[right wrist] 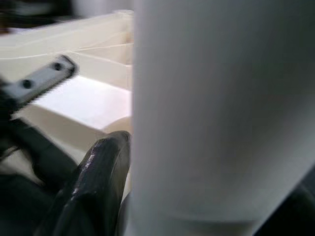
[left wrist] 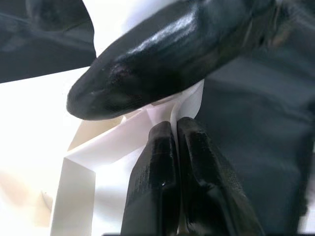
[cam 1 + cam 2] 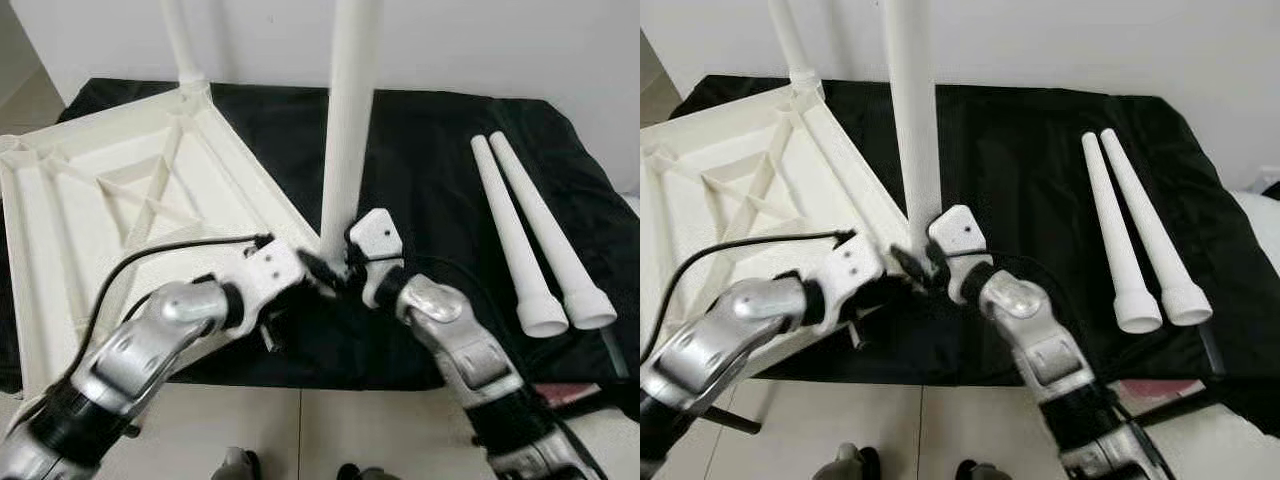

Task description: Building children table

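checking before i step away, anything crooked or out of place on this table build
Nothing stands out. The upside-down tabletop lies on the black cloth, with one leg upright at its far corner. Both grippers, left and right, meet at the base of the near-corner leg. Two spare legs lie parallel.

Bright, even indoor light; head views soft, blurred around the moving grippers.
Glossy black finger (image 2: 162,64) shows glare, the white plastic tabletop (image 2: 34,128) blows out, and the white upright table leg (image 1: 221,108) is out of focus.
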You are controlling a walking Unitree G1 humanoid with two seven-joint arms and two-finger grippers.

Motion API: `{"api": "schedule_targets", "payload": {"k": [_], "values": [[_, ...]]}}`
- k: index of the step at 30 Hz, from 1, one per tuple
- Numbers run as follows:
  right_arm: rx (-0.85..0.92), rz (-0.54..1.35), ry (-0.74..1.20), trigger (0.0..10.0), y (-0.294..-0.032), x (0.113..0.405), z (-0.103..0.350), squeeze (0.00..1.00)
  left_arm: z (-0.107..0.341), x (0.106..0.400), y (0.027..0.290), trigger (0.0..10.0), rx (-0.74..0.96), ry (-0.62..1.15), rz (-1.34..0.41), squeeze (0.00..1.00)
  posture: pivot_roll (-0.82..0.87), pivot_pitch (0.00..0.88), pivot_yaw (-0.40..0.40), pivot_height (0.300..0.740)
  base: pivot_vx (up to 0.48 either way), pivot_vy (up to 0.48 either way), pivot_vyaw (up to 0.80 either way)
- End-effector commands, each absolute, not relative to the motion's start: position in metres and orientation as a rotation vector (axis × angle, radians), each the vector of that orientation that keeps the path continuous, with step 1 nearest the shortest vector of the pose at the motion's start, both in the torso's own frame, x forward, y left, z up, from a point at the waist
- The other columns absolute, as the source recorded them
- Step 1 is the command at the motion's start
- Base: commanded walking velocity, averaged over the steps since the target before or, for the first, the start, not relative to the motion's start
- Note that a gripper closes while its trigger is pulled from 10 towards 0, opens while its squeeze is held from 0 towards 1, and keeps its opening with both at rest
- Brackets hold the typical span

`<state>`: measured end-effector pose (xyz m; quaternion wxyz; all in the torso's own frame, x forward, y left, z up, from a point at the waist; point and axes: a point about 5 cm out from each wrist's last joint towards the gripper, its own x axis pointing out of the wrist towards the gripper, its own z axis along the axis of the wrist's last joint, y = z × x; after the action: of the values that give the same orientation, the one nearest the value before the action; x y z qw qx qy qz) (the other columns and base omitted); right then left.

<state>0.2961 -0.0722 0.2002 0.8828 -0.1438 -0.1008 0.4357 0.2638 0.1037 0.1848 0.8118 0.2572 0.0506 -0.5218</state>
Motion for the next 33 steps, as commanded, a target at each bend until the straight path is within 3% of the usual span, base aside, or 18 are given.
{"api": "schedule_targets", "payload": {"k": [1, 3, 4, 6, 7, 8, 12, 21, 28, 30, 33], "values": [[-0.308, 0.875, -0.206, 10.0, -0.09, 0.3, 0.206, 0.0, 0.192, 0.245, 0.103, 0.0, 0.596, 0.114, -1.385, 0.0, 0.08, 0.18, -0.029, 0.74, 0.0, 0.0, 0.0], [-0.292, 0.898, -0.206, 10.0, -0.091, 0.299, 0.208, 0.0, 0.193, 0.243, 0.105, 0.0, 0.596, 0.117, -1.385, 0.0, 0.08, 0.179, -0.031, 0.74, 0.0, 0.0, 0.0], [-0.265, 0.921, -0.21, 8.4, -0.09, 0.298, 0.21, 0.0, 0.193, 0.242, 0.107, 0.0, 0.596, 0.12, -1.38, 0.0, 0.08, 0.179, -0.032, 0.74, 0.0, 0.0, 0.0], [-0.265, 0.921, -0.21, 8.4, -0.09, 0.298, 0.21, 0.0, 0.193, 0.242, 0.107, 0.0, 0.596, 0.12, -1.38, 0.0, 0.08, 0.179, -0.032, 0.74, 0.0, 0.0, 0.0], [-0.241, 0.938, -0.213, 3.8, -0.089, 0.297, 0.211, 0.0, 0.193, 0.242, 0.108, 0.0, 0.596, 0.123, -1.376, 0.0, 0.09, 0.178, -0.033, 0.74, 0.0, 0.0, 0.0], [-0.221, 0.966, -0.212, 0.0, -0.088, 0.295, 0.211, 0.0, 0.193, 0.242, 0.109, 0.0, 0.594, 0.125, -1.367, 0.0, 0.09, 0.178, -0.033, 0.74, 0.0, 0.0, 0.0], [-0.192, 0.992, -0.195, 0.0, -0.086, 0.292, 0.208, 0.0, 0.194, 0.243, 0.108, 0.0, 0.586, 0.121, -1.347, 0.0, 0.08, 0.179, -0.033, 0.74, 0.0, 0.0, 0.0], [-0.228, 0.813, -0.095, 0.0, -0.084, 0.304, 0.184, 0.0, 0.2, 0.256, 0.097, 0.0, 0.536, 0.066, -1.268, 0.0, 0.07, 0.181, -0.032, 0.74, 0.0, 0.0, 0.0], [-0.285, 0.374, 0.027, 0.0, -0.072, 0.324, 0.152, 0.0, 0.228, 0.295, 0.055, 0.0, 0.409, -0.061, -1.169, 0.0, 0.07, 0.185, -0.022, 0.74, 0.0, 0.0, 0.0], [-0.285, 0.374, 0.027, 0.0, -0.072, 0.324, 0.152, 0.0, 0.228, 0.295, 0.055, 0.0, 0.409, -0.061, -1.169, 0.0, 0.07, 0.185, -0.022, 0.74, 0.0, 0.0, 0.0], [-0.265, 0.111, 0.049, 0.0, -0.074, 0.332, 0.148, 0.0, 0.236, 0.308, 0.04, 0.0, 0.412, -0.071, -1.141, 0.0, 0.06, 0.186, -0.01, 0.74, 0.0, 0.0, 0.0]]}}
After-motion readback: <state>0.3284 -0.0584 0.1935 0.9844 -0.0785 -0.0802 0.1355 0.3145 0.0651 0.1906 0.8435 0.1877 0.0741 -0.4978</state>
